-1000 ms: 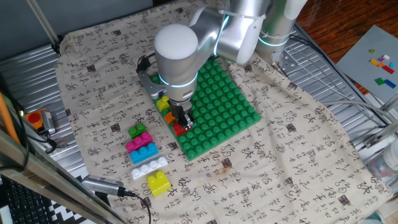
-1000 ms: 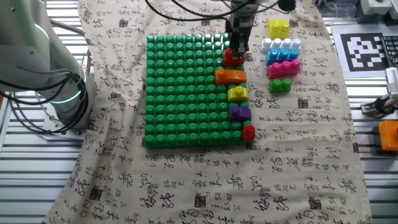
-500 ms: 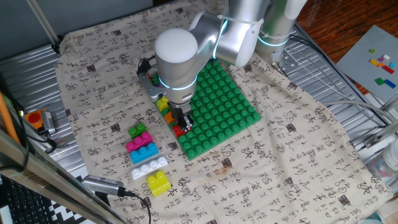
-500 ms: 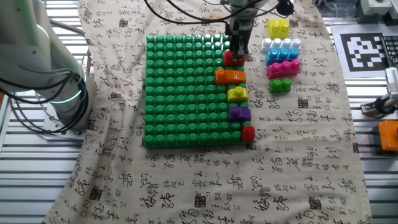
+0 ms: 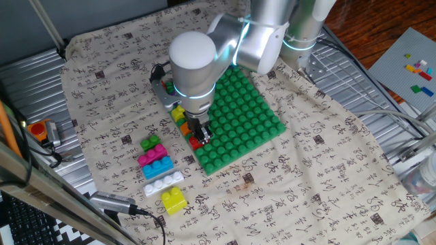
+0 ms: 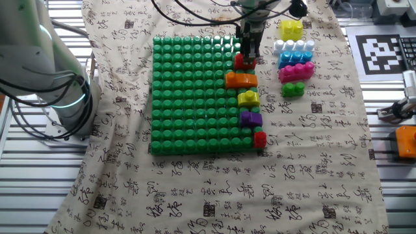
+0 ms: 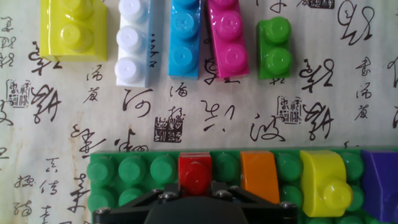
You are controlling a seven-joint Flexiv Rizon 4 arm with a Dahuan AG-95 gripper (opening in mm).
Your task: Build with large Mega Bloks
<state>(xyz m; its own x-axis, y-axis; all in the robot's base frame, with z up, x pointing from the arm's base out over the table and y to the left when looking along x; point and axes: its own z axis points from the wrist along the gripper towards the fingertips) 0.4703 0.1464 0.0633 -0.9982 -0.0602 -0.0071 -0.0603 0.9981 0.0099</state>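
My gripper [image 5: 198, 135] [image 6: 247, 51] [image 7: 196, 194] is shut on a red Mega Blok [image 5: 196, 142] [image 6: 239, 60] [image 7: 196, 174] that sits on the edge row of the green studded baseplate [image 5: 252, 102] [image 6: 188, 97] [image 7: 124, 174]. Along the same edge stand an orange brick [image 6: 241, 79] [image 7: 260, 177], a yellow one [image 6: 248, 98] [image 7: 323, 180], a purple one [image 6: 250, 118] and another red one [image 6: 259, 138]. Loose on the cloth beside the plate lie yellow [image 7: 71, 28], white [image 7: 132, 43], blue [image 7: 185, 37], pink [image 7: 228, 37] and green [image 7: 274, 46] bricks.
A grey plate with tiny coloured bricks [image 5: 409, 68] lies at the far right. An orange object [image 5: 39, 129] [image 6: 406, 142] sits off the cloth. A printed marker tag [image 6: 383, 39] and my own robot base [image 6: 39, 65] stand at the sides.
The arm has sunk slightly over the plate's edge with the red brick between the fingers. The other bricks have not moved.
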